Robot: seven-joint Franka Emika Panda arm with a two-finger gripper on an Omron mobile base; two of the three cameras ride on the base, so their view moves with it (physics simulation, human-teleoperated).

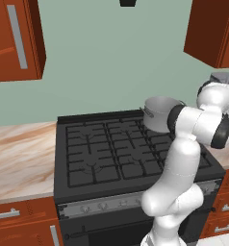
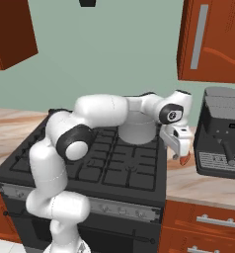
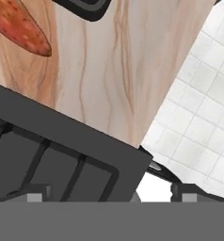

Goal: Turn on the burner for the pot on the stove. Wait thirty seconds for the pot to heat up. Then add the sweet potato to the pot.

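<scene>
The silver pot (image 1: 159, 113) stands on the back right burner of the black stove (image 1: 111, 149), partly behind my arm (image 2: 135, 129). The orange-red sweet potato (image 3: 20, 26) lies on the wooden counter just right of the stove, and only its tip (image 2: 185, 158) peeks out below my hand. My gripper (image 2: 180, 150) hangs over the stove's right edge, close above that counter strip. Its fingertips (image 3: 36, 196) stand wide apart with nothing between them, so it is open. The potato is ahead of the fingers, not touched.
A dark coffee machine (image 2: 220, 133) stands on the counter right of the potato, its base (image 3: 83, 7) close to it. The knob strip (image 1: 102, 205) runs along the stove's front. Wooden cabinets hang above on both sides. White floor tiles (image 3: 198, 94) lie below the counter edge.
</scene>
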